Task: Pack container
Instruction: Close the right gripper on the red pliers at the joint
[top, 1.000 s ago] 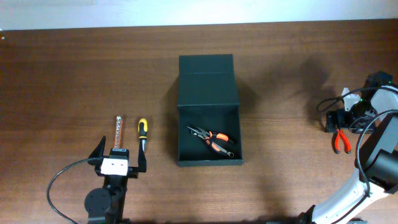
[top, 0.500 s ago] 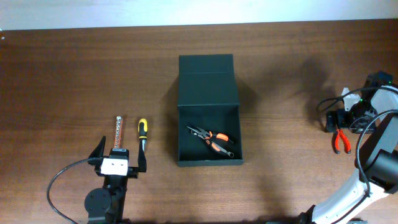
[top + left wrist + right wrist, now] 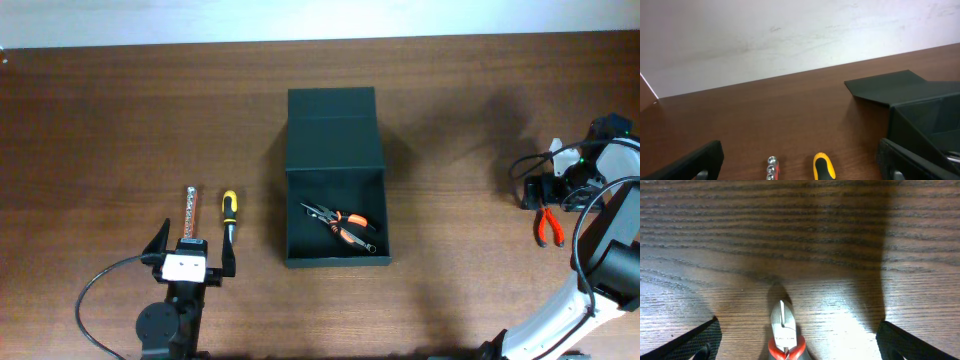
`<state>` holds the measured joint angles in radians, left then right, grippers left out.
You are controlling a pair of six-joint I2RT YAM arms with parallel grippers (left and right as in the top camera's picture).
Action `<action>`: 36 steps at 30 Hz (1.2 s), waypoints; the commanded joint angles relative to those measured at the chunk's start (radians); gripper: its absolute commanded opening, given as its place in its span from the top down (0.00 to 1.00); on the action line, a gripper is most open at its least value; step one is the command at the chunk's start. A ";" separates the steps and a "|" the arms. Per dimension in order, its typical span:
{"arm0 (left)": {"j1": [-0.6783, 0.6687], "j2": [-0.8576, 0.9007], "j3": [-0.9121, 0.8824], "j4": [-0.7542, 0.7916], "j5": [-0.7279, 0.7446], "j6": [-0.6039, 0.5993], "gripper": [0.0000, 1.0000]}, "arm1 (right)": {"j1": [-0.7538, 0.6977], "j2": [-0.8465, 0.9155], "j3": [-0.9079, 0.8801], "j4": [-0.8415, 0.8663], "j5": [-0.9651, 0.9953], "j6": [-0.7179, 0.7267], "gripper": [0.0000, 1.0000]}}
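The container (image 3: 335,256) is a dark green-black box at the table's middle, open, with its flap lid (image 3: 333,130) lying back; it also shows in the left wrist view (image 3: 920,112). Orange-black pliers (image 3: 345,228) lie inside. My left gripper (image 3: 193,250) is open and empty, well above the table, facing a yellow-black screwdriver (image 3: 229,208) and a red socket rail (image 3: 190,208); both show between its fingers (image 3: 695,162). My right gripper (image 3: 550,200) is open at the far right, straddling red-handled cutters (image 3: 547,226) (image 3: 785,330) that lie on the table.
The wooden table (image 3: 120,120) runs to a pale wall at the back (image 3: 765,40). The left arm's cable (image 3: 95,290) loops near the front edge. The right arm's body (image 3: 610,250) stands along the right edge.
The right wrist has shifted very slightly over the red cutters. The left arm, the tools and the container have not moved.
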<state>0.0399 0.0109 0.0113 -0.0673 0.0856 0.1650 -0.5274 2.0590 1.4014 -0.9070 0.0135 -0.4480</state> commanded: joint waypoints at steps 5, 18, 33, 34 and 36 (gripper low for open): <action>0.004 -0.005 -0.003 -0.005 -0.003 0.013 0.01 | 0.003 0.028 -0.024 0.006 -0.010 0.002 0.01; 0.004 -0.005 -0.003 -0.005 -0.003 0.013 0.01 | 0.003 0.028 -0.024 -0.007 -0.003 0.001 0.01; 0.004 -0.005 -0.003 -0.005 -0.003 0.013 0.01 | 0.003 0.028 -0.024 -0.056 -0.002 0.001 0.35; 0.004 -0.005 -0.003 -0.005 -0.003 0.013 0.01 | 0.003 0.028 -0.024 -0.058 -0.002 0.001 0.35; 0.004 -0.005 -0.003 -0.005 -0.003 0.013 0.01 | 0.003 0.028 -0.024 -0.062 -0.002 0.001 0.39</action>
<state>0.0399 0.0109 0.0113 -0.0673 0.0856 0.1650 -0.5274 2.0602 1.4002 -0.9604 0.0147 -0.4477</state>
